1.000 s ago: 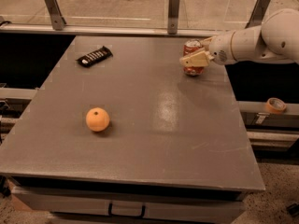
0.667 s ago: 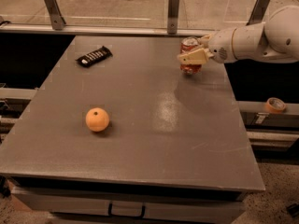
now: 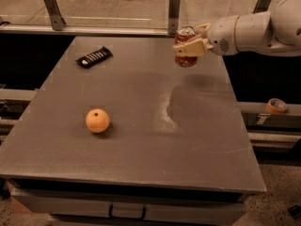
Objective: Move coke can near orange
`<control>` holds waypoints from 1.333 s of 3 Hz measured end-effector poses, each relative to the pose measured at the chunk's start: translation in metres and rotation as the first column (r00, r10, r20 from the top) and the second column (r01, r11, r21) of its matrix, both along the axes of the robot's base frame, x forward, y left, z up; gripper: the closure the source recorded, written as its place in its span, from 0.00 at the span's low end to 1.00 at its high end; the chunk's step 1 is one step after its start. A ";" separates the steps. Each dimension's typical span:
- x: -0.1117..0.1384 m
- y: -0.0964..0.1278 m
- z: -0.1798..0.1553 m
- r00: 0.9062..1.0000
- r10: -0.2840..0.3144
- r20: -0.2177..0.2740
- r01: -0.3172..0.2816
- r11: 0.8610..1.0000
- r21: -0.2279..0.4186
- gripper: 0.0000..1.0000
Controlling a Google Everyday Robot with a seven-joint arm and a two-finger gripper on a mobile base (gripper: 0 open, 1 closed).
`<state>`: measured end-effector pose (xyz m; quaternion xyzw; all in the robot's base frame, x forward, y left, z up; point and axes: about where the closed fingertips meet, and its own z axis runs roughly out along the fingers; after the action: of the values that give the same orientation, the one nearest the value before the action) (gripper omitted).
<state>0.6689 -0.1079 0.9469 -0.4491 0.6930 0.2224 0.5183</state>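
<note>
The coke can, red with a silver top and a dented body, is held above the far right part of the grey table. My gripper comes in from the right and is shut on the can, one pale finger across its front. The can is lifted clear of the tabletop, with its shadow below it. The orange, round with a dark stem dot, sits on the table at the front left, far from the can.
A flat black snack bar wrapper lies at the far left of the table. A metal rail with posts runs behind the table. A roll of tape sits on a ledge to the right.
My gripper has lifted the coke can off the table and carried it slightly left. The orange and the wrapper have not moved.
</note>
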 end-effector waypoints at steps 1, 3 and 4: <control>0.000 0.000 0.000 1.000 0.000 0.000 0.000 1.000 0.000 1.00; -0.068 0.078 -0.020 0.982 0.185 -0.037 -0.182 0.981 0.071 1.00; -0.109 0.130 -0.022 0.953 0.301 -0.036 -0.295 0.948 0.118 1.00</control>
<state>0.5604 0.0218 0.9248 -0.5129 0.6173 0.3483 0.4844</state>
